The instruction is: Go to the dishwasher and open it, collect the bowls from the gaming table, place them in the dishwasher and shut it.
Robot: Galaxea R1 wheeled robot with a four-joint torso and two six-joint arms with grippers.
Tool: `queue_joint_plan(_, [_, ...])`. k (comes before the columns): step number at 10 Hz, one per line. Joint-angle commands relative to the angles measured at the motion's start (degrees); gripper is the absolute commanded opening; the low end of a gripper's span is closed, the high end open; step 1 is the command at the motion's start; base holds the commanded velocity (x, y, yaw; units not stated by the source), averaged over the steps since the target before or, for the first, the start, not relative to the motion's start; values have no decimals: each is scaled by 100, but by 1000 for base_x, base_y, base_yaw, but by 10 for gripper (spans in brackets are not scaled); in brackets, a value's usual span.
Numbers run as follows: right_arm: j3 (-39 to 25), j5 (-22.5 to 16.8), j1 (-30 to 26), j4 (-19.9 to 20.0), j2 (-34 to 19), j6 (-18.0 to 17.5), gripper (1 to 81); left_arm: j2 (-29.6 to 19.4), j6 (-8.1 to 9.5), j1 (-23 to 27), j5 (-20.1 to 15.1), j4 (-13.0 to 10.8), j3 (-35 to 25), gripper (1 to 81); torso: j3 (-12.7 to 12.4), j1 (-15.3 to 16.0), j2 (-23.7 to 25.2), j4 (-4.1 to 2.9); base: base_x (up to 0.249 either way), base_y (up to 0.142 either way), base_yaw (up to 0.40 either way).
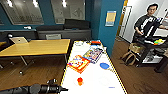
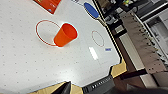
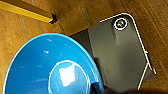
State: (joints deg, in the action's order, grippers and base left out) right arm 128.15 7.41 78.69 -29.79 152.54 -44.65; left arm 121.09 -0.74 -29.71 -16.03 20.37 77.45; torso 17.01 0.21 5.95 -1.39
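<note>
The gaming table, glossy white with a yellow rim, stretches ahead of me in the head view. A blue bowl lies on its right side and looks flat; the left wrist view has the same bowl near the table's edge. A second blue bowl hangs over the wooden floor beside the table's yellow side, held in my right gripper. My left gripper reaches in at the table's near left corner, apart from the bowl. The dishwasher is out of view.
An orange cup stands near my end of the table, with board-game boxes beyond it. A wooden table with a laptop is on the left. A person stands at a black cart on the right.
</note>
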Motion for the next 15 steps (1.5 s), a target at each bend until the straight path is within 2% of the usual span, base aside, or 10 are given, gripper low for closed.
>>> queue_joint_plan(1, [-80, -197, -296, -88, -116, 1, 10, -145, 92, 874, -366, 169, 209, 811, 0, 0, 0, 0, 0, 0, 0])
queue_joint_plan(3, [-63, -205, -314, -88, -98, 1, 10, -251, 92, 892, -366, 178, 559, 811, 0, 4, 0, 0, 0, 0, 0])
queue_joint_plan(6, [-72, -275, -340, -97, -54, 9, 10, -111, 92, 1024, -585, 178, 1071, 811, 0, 4, 0, 0, 0, 0, 0])
queue_joint_plan(8, [-54, -284, -340, -123, -37, 1, 10, -40, 92, 1067, -594, 160, 1299, 811, 0, 4, 0, 0, 0, 0, 0])
queue_joint_plan(13, [-54, -284, -367, -123, -11, 1, 10, 723, 92, 1472, -954, 116, 2116, 811, 0, 4, 0, 0, 0, 0, 0])
queue_joint_plan(15, [-54, -284, -367, -114, 7, 1, 10, 1067, 84, 1569, -998, 99, 2354, 811, 0, 6, -2, 0, 0, 0, 0])
